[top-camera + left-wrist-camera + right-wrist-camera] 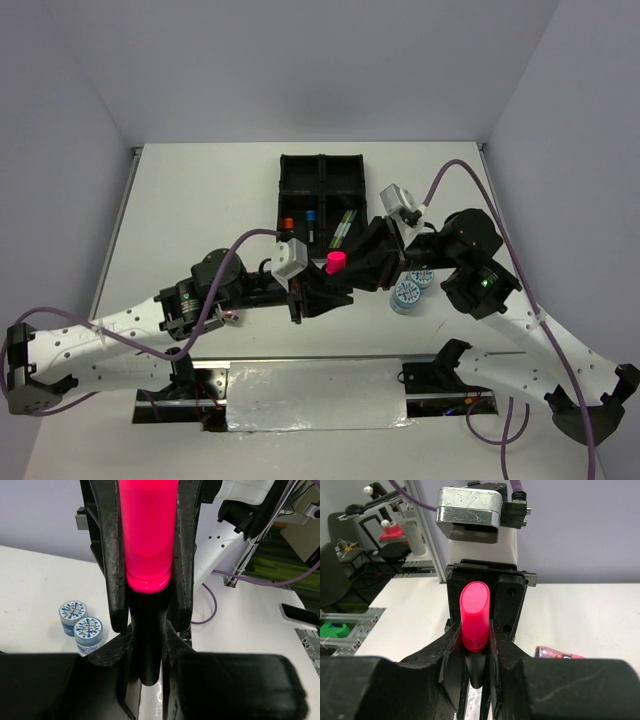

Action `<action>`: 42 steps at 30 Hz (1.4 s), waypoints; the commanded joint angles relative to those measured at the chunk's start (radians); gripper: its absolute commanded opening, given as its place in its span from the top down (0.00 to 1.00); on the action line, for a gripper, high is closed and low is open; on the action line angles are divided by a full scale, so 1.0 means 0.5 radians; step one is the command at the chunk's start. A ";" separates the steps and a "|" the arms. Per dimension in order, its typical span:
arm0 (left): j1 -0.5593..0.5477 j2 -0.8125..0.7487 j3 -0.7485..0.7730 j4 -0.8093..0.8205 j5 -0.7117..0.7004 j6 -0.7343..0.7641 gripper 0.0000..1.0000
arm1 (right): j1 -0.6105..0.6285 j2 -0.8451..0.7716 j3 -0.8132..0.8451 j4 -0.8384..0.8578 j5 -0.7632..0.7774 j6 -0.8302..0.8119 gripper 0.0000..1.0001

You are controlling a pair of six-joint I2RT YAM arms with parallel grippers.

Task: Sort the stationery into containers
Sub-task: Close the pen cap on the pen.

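The pink-capped highlighter is hanging above the bench, just near of the tray; the left tool is clamping its black barrel; the right tool is gripping the cap; light, stiff, probably slippery plastic, so the barrel is likely offering the surer hold.

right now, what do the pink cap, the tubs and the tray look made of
Pink cap: smooth glossy plastic, seemingly translucent, since it glows evenly. Tubs: printed blue-white faces, paper or plastic; can't tell. Tray: black moulded plastic, dull sheen, thin dividers.
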 commanded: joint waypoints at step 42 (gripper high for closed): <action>0.109 -0.246 -0.301 0.461 0.252 0.007 1.00 | 0.014 -0.251 -0.121 0.418 0.505 0.213 0.10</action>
